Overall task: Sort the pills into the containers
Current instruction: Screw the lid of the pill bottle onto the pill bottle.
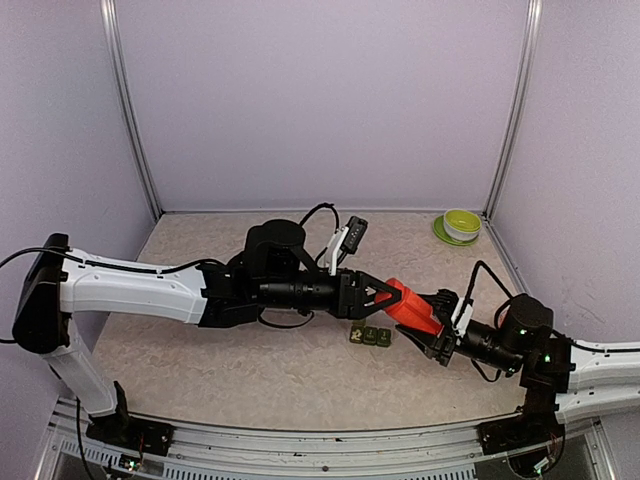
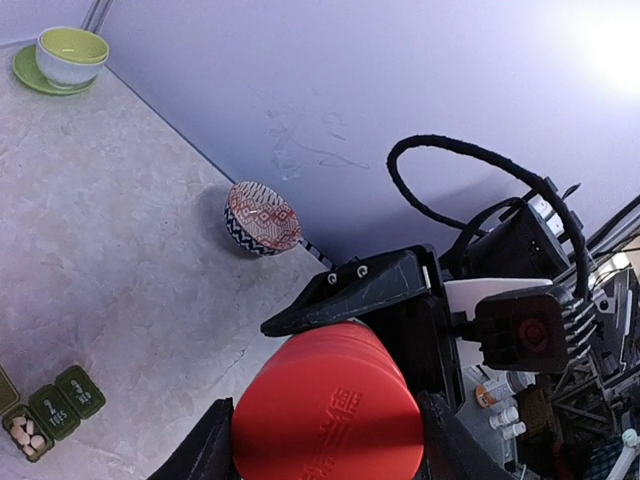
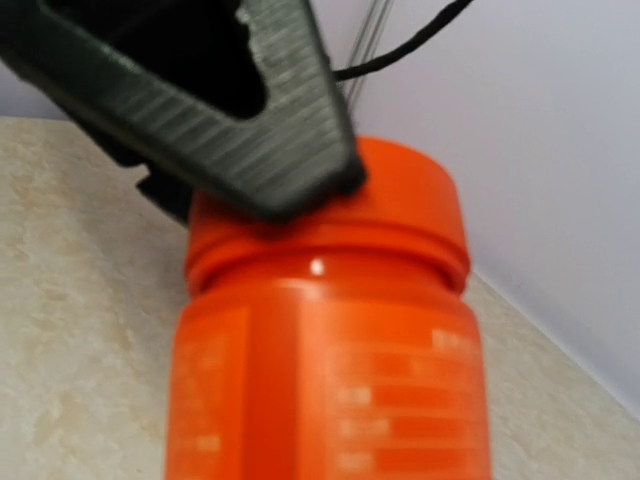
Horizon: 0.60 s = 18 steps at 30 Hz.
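A red-orange bottle [image 1: 412, 307] is held tilted in the air between both grippers, high above the table. My left gripper [image 1: 385, 293] is shut on its cap [image 2: 325, 415], one finger on either side. My right gripper [image 1: 432, 325] is shut on the bottle's body [image 3: 330, 380]; its own fingers do not show in the right wrist view. The left gripper's finger [image 3: 250, 110] lies on the cap there. The containers [image 1: 370, 336], a dark-green strip of three boxes, lie on the table below the bottle. In the left wrist view [image 2: 52, 410] one end box stands open with pale pills [image 2: 28, 437] inside.
A green bowl on a green saucer [image 1: 461, 224] stands at the back right corner and also shows in the left wrist view [image 2: 70, 55]. A red-patterned bowl [image 2: 262, 218] sits by the wall. Small white-capped bottles [image 2: 500, 400] lie beyond the right arm.
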{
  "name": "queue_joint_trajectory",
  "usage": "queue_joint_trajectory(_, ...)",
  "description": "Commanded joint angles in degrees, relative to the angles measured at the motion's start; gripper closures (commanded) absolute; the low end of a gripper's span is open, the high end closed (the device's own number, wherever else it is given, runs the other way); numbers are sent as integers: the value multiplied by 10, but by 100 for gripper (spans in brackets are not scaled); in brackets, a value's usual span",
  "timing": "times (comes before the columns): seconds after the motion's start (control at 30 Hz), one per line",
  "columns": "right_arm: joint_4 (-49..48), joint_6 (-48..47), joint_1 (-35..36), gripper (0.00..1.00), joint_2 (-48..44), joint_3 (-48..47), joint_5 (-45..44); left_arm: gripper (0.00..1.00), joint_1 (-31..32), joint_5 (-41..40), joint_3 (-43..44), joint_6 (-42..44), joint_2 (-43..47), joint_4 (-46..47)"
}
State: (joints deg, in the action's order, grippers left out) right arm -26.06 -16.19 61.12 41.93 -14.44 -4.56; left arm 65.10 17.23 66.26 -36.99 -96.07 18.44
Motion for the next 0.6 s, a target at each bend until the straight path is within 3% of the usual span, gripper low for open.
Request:
queue_joint_trajectory(0.0,-25,51,13,81,-14,-32,52,53,24,71,1,95,-6,-17)
queue_joint_trajectory(0.23,-57,134,13,82,-35,-9,123,45,24,113,-23,138,7,14)
queue_joint_trajectory(0.43,-58,162,13,82,-42,-3,128,37,23,120,-33,149,19,22)
queue_joint_trajectory(0.57,-62,165,13,83,-40,3,123,27,21,106,-44,150,39,31)
